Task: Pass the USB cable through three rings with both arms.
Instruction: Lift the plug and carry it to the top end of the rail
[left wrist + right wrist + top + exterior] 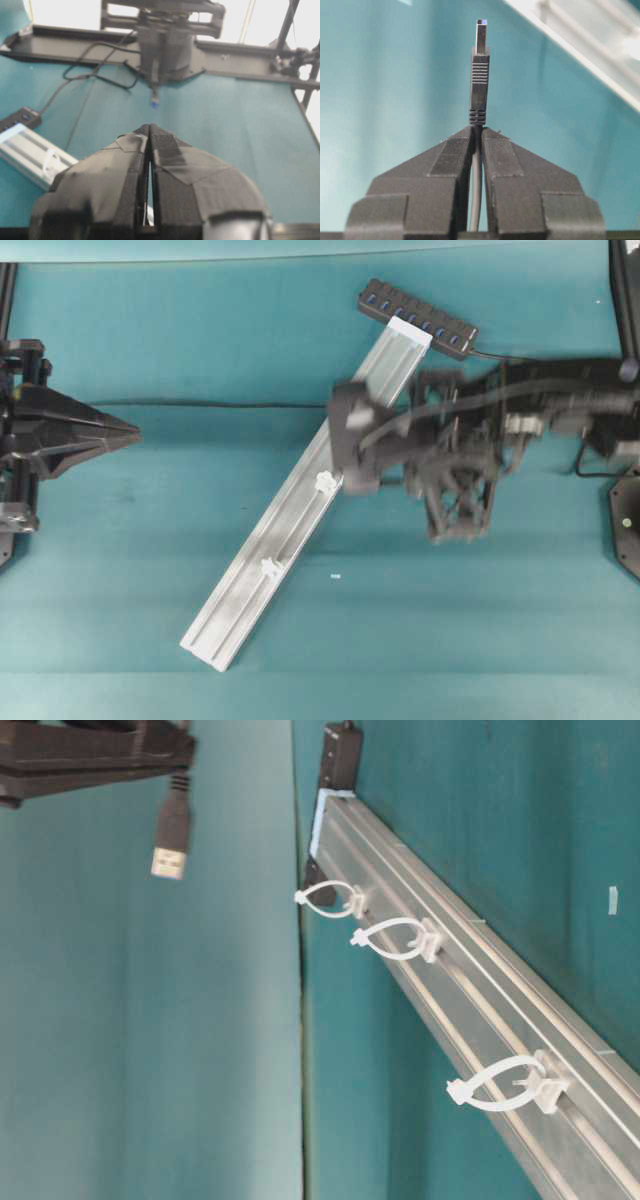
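Overhead exterior view shows no brand, label or writing I can read anywhere; the black hub [418, 318] has only blue sockets along it, and no letters can be made out.

My right gripper [476, 131] has its fingers [451, 157] pressed nearly together, pinching the USB cable [476, 197] just behind its plug [479, 82]. The plug stands straight out past my fingertips, with its metal tip leading. From the table-level view, that plug [171, 838] hangs off to the side of the aluminium rail [470, 1000], apart from it and touching nothing.

My left gripper [128, 433] sits well away from the rail on its other side, its fingers [172, 160] drawn together with only a thin slit between them and nothing held.

The three rings [400, 938] are clipped along the rail, spaced out down its length, each loop standing clear of the groove and none with the cable through it. The hub lies at the rail's far end, touching it. My right arm [500, 415] crosses over the rail near that end.
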Controlling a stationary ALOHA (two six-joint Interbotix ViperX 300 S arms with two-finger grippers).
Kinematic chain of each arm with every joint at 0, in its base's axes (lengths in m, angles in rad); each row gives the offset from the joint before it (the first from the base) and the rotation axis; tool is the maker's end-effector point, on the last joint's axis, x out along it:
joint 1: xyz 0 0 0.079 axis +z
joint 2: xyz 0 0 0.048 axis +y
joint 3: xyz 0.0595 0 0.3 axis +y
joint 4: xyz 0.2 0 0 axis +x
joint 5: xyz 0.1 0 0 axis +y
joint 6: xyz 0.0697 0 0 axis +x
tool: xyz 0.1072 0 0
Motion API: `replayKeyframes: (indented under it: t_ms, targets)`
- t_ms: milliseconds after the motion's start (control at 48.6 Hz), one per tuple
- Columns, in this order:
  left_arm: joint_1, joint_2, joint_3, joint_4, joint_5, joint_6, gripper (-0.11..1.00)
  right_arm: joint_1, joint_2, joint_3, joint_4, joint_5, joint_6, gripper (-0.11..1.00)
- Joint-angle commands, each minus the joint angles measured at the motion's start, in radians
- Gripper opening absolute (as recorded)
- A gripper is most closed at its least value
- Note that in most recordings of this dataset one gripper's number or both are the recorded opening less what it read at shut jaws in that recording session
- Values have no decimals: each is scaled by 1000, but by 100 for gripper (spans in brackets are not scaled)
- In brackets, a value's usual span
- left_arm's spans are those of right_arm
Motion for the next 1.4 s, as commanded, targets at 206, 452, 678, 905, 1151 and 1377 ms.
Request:
replayKeyframes:
  t_ms: [206,452,678,905,1151,1377]
  targets:
    - [-11,-17,-26,3,-2,-55,17,-112,-28,-43,0,71,-158,7]
    - [-11,-18,-28,3,-3,-55,36,-262,-35,-17,-23,37,-295,7]
    - [-11,-14,-26,3,-3,-55,61,-400,-17,3,-31,-20,-485,7]
    - [-11,-11,-26,3,-3,-57,84,-466,49,17,-29,-78,-635,7]
    - [-11,-11,-29,3,-2,-57,82,-520,123,17,-44,-193,-746,7]
    - [-11,-11,-31,3,-2,-58,81,-520,170,18,-58,-256,-896,7]
